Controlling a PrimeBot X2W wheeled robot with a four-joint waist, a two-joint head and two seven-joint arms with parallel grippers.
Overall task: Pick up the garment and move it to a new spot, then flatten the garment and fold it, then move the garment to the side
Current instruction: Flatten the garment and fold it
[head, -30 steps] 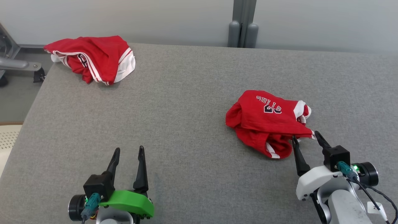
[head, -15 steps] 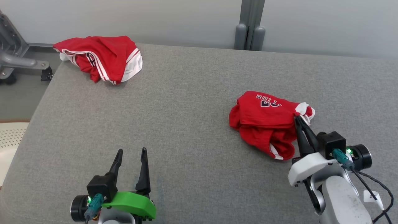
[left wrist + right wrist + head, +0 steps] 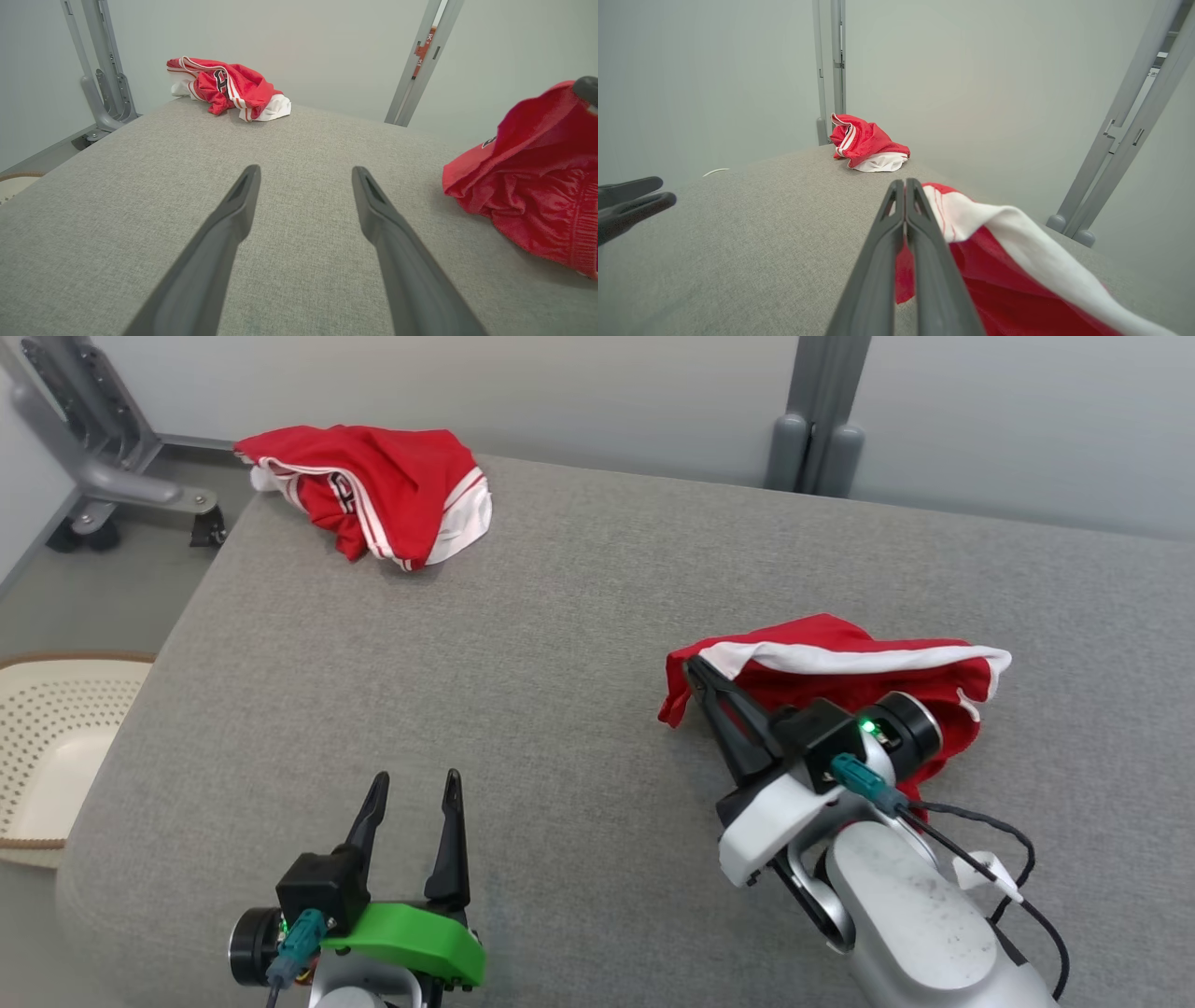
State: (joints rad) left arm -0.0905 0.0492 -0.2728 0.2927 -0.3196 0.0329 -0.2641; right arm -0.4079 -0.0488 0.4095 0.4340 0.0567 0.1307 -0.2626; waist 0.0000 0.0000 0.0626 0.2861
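Note:
The garment (image 3: pixel 840 658) is a red jersey piece with a white band, lying rumpled on the right part of the grey padded table (image 3: pixel 560 616). My right gripper (image 3: pixel 695 667) is shut on its left edge, and the cloth trails to the right from the fingertips. The right wrist view has the closed right gripper (image 3: pixel 905 183) with the red and white garment (image 3: pixel 1017 280) draped along its right side. My left gripper (image 3: pixel 415 784) stands open and empty near the front edge. Its wrist view shows the left gripper (image 3: pixel 306 170) over bare table, the garment (image 3: pixel 528 186) to the right.
Another red and white garment (image 3: pixel 392 495) lies bunched at the table's far left corner. A cream perforated basket (image 3: pixel 37 747) sits on the floor left of the table. A grey wheeled stand (image 3: pixel 103 448) and a grey post (image 3: pixel 812 429) stand behind.
The right gripper closed on the garment's edge and carried it leftward, stretching and turning the cloth so its white band shows. The head camera shifted. The left gripper stayed open.

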